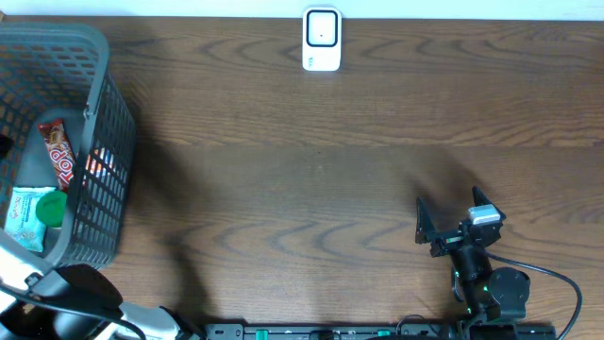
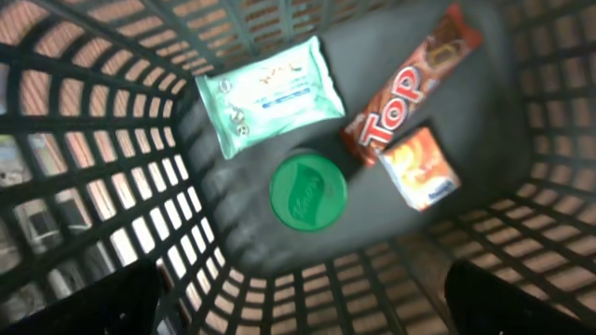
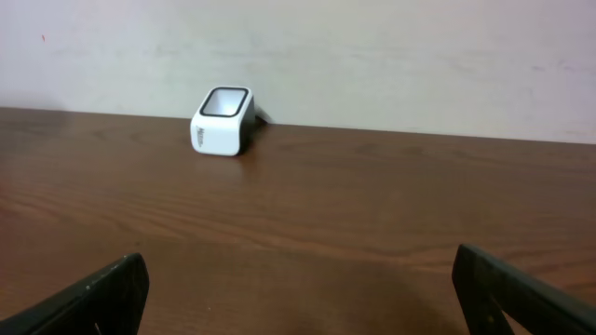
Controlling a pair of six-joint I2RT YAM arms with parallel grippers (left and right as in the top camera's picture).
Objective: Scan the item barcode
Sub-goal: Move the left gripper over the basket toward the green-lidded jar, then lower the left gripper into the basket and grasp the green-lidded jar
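White scanner (image 1: 321,40) upright at far edge, red Top bar (image 2: 410,88) flat in grey basket (image 1: 57,40).

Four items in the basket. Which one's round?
The green-capped container, near the front right corner of the basket floor. The wipes pack, Top bar and orange pack are all rectangular.

We see soft, even light from above on the dark brown wooden tabletop (image 1: 321,170); faint shadows spread beside the grey plastic mesh basket (image 1: 111,123) at its left edge and near its front right corner. The left wrist view is dim and smeared with blur, the lettering on the red glossy snack bar wrapper (image 2: 410,84) soft. The right wrist view is crisp, with a mild sheen on the wood.
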